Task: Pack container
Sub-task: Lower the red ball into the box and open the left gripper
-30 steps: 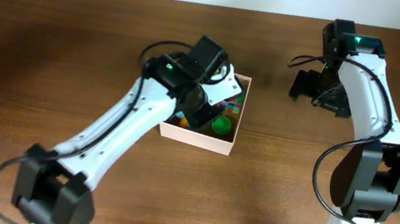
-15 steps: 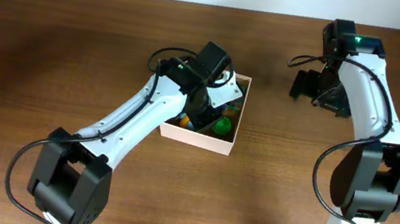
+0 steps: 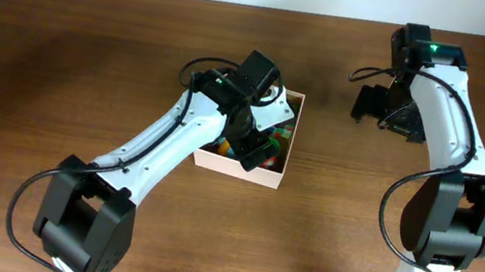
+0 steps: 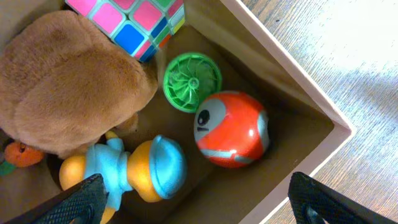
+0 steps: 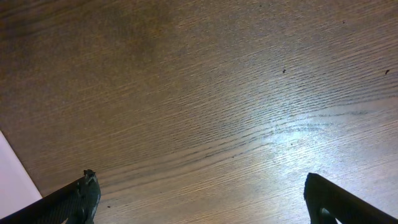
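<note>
Overhead, compare with half a second ago: the left arm is in almost the same pose over the container (image 3: 237,169), but its fingers have opened wider. A red-orange patch now shows in the box's near right corner, where you saw only green before. On the left wrist camera that patch is a red ball (image 4: 231,129). It rests on the cardboard floor close to the corner, just beside a green wheel (image 4: 191,82).

The left gripper (image 4: 199,208) hangs above with its fingers spread wide, and nothing is between them. You can take it that the ball has just been let go, so one more item counts as packed. Sharing the box with it are a brown plush toy (image 4: 68,87), a puzzle cube (image 4: 134,22) and a blue and orange figure (image 4: 134,171).

The right gripper (image 5: 205,208) is also fully spread and empty, over bare table (image 5: 205,93) well to the right of the box.

The container sits near the middle of the table, flat on its base with the open side up. It is square, so it has no long axis. Its walls are turned slightly off the table's edges, and the near wall dips toward the right.
</note>
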